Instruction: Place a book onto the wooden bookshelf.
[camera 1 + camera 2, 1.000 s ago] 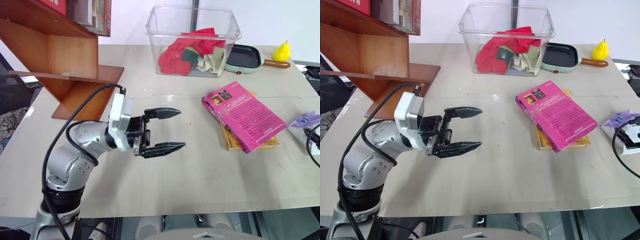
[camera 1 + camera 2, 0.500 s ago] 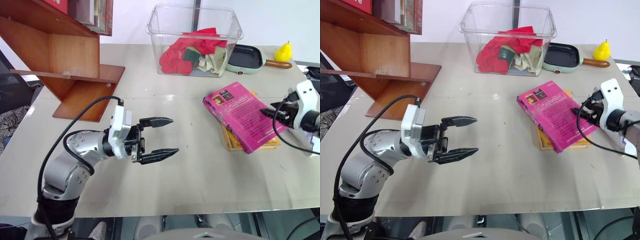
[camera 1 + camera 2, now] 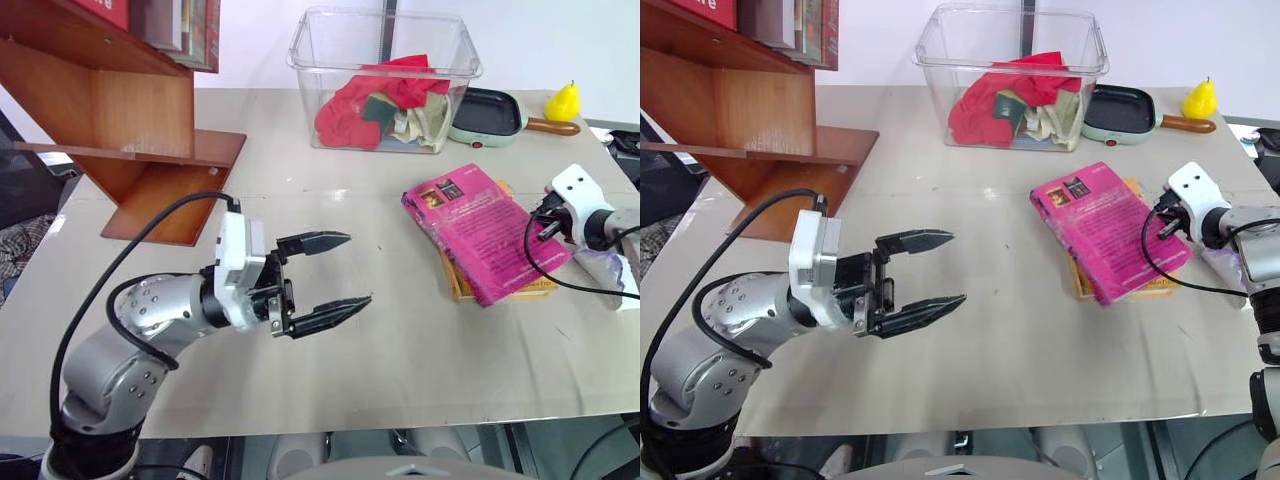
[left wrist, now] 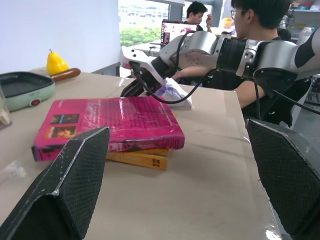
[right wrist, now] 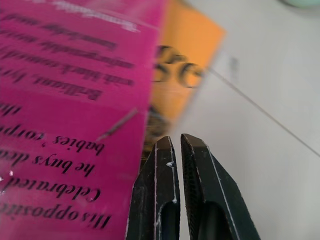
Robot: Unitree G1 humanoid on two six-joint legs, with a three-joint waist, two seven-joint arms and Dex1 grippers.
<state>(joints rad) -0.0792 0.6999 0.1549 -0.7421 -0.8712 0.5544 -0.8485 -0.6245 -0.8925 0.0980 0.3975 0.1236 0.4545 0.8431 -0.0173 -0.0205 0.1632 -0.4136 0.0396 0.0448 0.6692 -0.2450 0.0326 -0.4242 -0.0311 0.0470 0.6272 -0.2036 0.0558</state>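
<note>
The pink book lies flat on the table at the right, on top of a yellow-orange book. The wooden bookshelf stands at the far left corner. My right gripper is shut, with nothing between its fingers. Its fingertips sit low at the pink book's right edge, over the orange cover. My left gripper hovers open above the table's middle left, pointing toward the book and well short of it. Its two fingers frame the book in the left wrist view.
A clear plastic bin of cloths stands at the back centre. Beside it are a green pan and a yellow pear. A purple wrapper lies at the right edge. Books stand in the shelf's top part. A person sits beyond the table.
My right arm came in from the right, reached the pink book's right edge and shut its fingers. My left gripper stayed open and drew back slightly.
</note>
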